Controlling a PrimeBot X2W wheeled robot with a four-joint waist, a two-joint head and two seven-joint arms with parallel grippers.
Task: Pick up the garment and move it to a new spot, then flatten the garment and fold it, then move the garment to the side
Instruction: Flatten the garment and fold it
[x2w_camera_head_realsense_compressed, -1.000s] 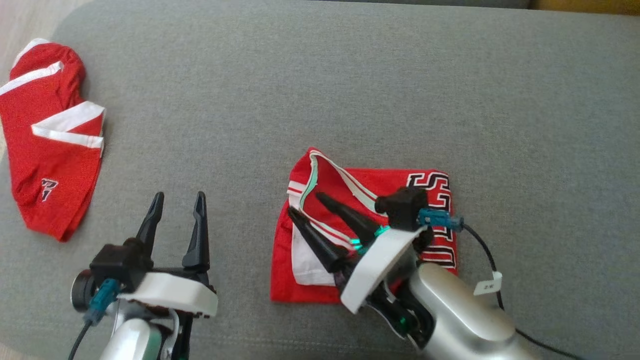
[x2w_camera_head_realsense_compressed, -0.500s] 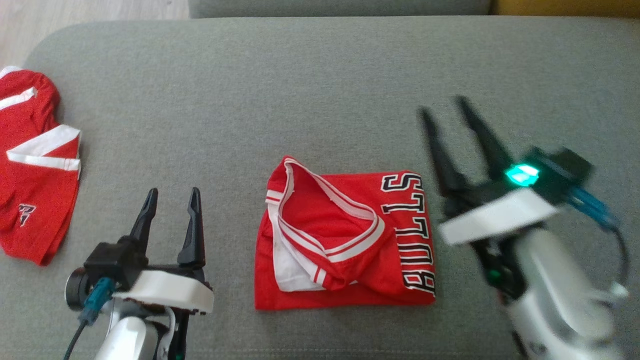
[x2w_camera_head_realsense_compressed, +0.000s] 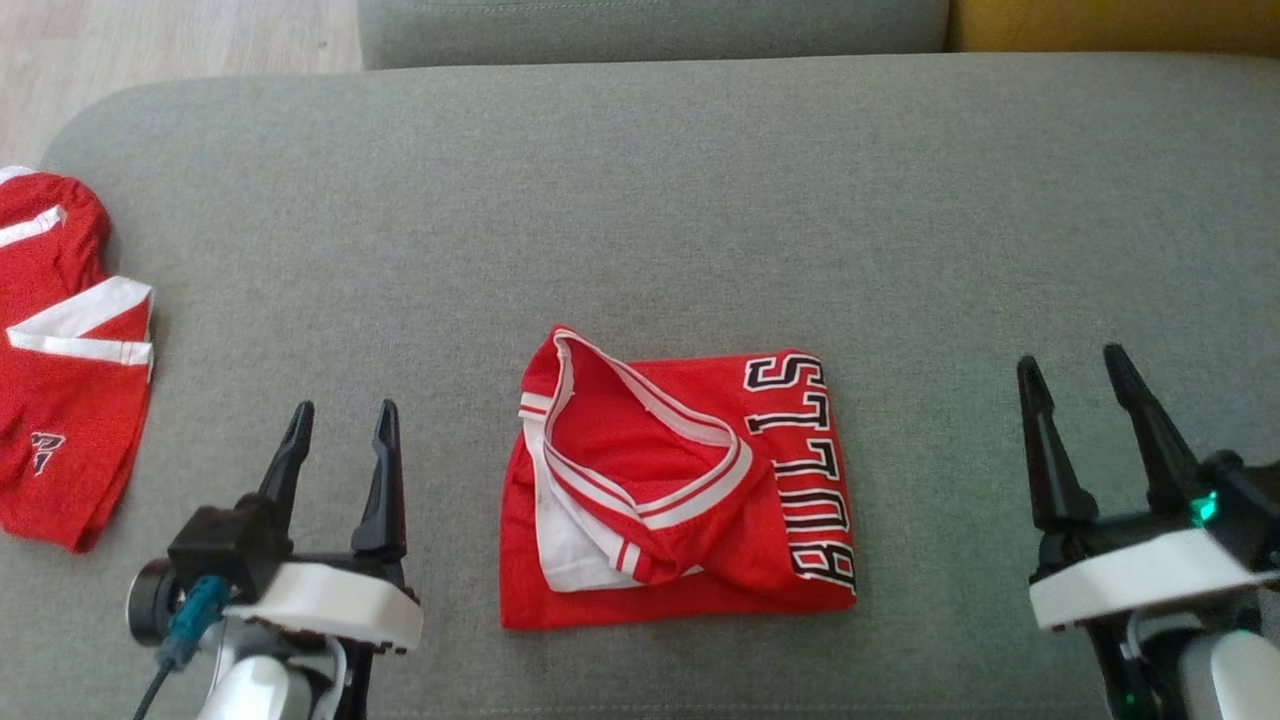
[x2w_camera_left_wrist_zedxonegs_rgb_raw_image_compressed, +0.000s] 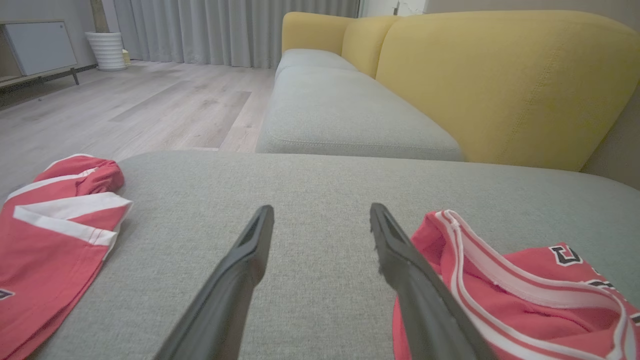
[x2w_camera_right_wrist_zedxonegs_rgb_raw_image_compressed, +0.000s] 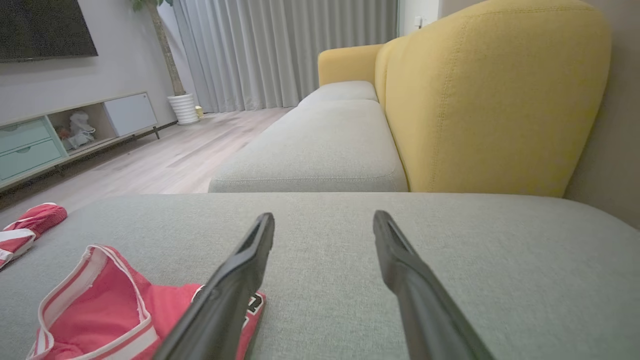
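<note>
grey cushion (x2w_camera_head_realsense_compressed: 700, 200), folded red jersey (x2w_camera_head_realsense_compressed: 680, 500) at its middle.
left gripper (x2w_camera_head_realsense_compressed: 342, 410) and right gripper (x2w_camera_head_realsense_compressed: 1070, 358), both spread and empty, flank the jersey without touching it; another red garment (x2w_camera_head_realsense_compressed: 60, 400) lies at the cushion's left edge.

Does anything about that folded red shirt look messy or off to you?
Yes. The folded red jersey in the middle of the grey sofa cushion is not flat: its white-trimmed opening gapes upward on top, and a white inner layer pokes out at its left side.
</note>
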